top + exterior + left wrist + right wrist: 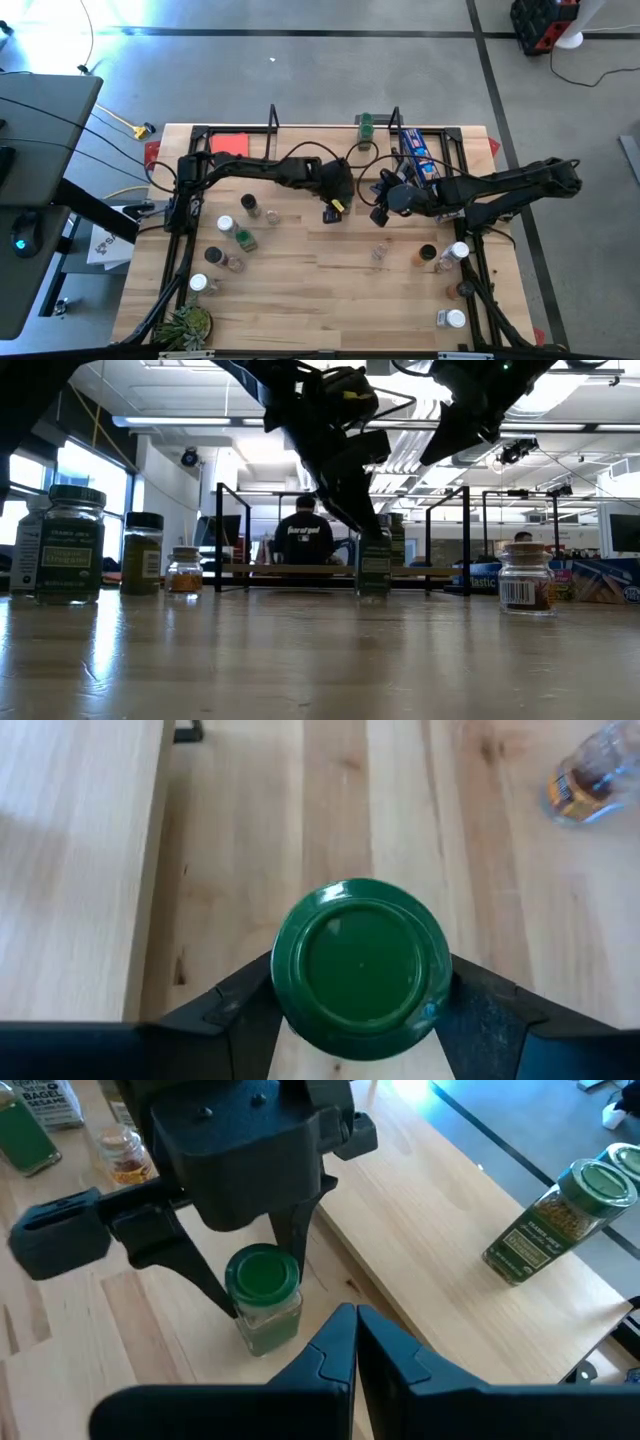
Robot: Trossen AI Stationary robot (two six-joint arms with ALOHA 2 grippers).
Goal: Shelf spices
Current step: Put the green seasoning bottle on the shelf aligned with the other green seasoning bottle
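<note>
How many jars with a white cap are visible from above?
4. Left side: one jar beside the left arm, one near the plant. Right side: one near the right arm, one by the table edge. Arms may hide others.

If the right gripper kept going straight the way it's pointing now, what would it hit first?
Most likely the raised wooden board's edge or the left gripper's finger, beside the green-capped jar standing on the table between the left gripper jaws. The right gripper, jaws shut, points to the right of the jar in its wrist view, with bare wood between, though depth is hard to judge.
</note>
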